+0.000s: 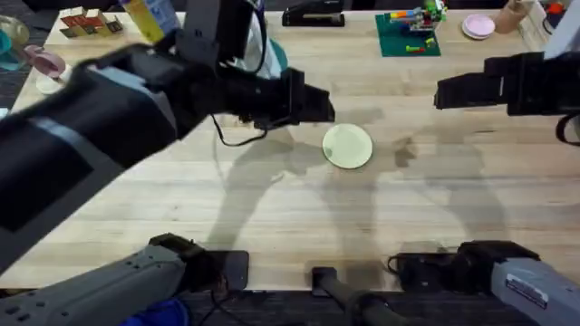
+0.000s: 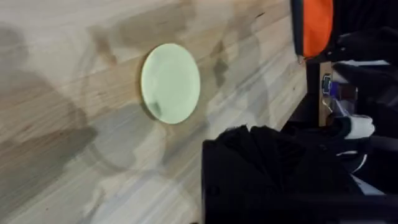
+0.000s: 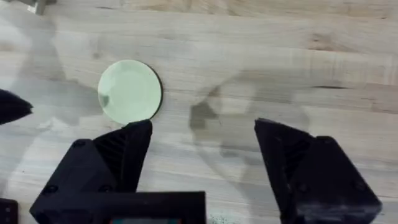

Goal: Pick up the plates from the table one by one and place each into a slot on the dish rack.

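Plate flat on the bench — hands above it

We see the pale green plate (image 1: 348, 146) mid-bench (image 1: 272, 217); right hand (image 3: 202, 146) spread wide and empty, left hand shut; plate looks light, stiff, slippery — take its rim.

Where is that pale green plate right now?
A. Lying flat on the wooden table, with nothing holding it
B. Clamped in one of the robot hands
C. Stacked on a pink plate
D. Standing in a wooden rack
A: the plate lies flat on the bare table, and the open right hand hangs above the table with nothing in it.
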You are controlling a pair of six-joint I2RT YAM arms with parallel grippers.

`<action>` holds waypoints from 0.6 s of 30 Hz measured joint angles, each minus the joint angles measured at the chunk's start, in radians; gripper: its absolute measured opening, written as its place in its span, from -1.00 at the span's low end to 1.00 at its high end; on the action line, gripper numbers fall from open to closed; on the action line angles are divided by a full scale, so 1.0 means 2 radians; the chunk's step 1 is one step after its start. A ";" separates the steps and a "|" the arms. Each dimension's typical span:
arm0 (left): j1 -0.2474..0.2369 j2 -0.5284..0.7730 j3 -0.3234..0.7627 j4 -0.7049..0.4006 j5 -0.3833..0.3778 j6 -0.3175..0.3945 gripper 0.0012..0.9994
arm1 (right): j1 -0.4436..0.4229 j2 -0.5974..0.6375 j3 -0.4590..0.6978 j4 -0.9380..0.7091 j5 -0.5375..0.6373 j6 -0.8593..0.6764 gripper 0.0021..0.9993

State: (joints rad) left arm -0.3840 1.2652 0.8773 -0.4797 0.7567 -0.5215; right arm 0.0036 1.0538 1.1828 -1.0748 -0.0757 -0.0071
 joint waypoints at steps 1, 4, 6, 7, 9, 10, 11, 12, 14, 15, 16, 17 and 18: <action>0.000 0.000 -0.009 0.009 0.000 -0.004 -0.92 | 0.000 0.000 0.000 0.000 0.000 0.000 0.99; 0.000 0.000 -0.037 0.044 -0.001 -0.012 -0.92 | 0.000 0.000 0.000 0.000 0.000 0.000 0.99; 0.000 0.000 -0.055 0.066 -0.001 -0.016 -0.92 | 0.000 0.000 0.000 0.000 0.000 0.000 0.99; 0.000 0.002 -0.061 0.076 0.000 -0.016 -0.92 | 0.000 0.000 0.000 0.000 0.000 0.000 0.99; 0.000 0.009 -0.071 0.093 0.000 -0.018 -0.92 | 0.000 0.000 0.000 0.000 0.000 0.000 0.99; 0.000 0.016 -0.075 0.098 0.001 -0.018 -0.92 | 0.000 0.000 0.000 0.000 0.000 0.000 0.99; 0.000 0.022 -0.077 0.100 0.001 -0.018 -0.92 | 0.000 0.000 0.000 0.000 0.000 0.000 0.99; 0.000 0.029 -0.078 0.102 0.001 -0.019 -0.92 | 0.000 0.000 0.000 0.000 0.000 0.000 0.99; 0.000 0.044 -0.079 0.113 0.002 -0.020 -0.92 | 0.000 0.000 0.000 0.000 0.000 0.000 0.99; 0.000 0.052 -0.079 0.122 0.004 -0.020 -0.92 | 0.000 0.000 0.000 0.000 0.000 0.000 0.99; 0.000 0.061 -0.079 0.131 0.006 -0.020 -0.92 | 0.000 0.000 0.000 0.000 0.000 0.000 0.99; 0.000 0.070 -0.079 0.139 0.008 -0.020 -0.92 | 0.000 0.000 0.000 0.000 0.000 0.000 0.99; 0.000 0.080 -0.079 0.149 0.012 -0.020 -0.92 | 0.000 0.000 0.000 0.000 0.000 0.000 0.99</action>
State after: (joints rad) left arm -0.3840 1.4249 0.7193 -0.1826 0.7808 -0.5617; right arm 0.0036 1.0538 1.1828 -1.0747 -0.0757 -0.0071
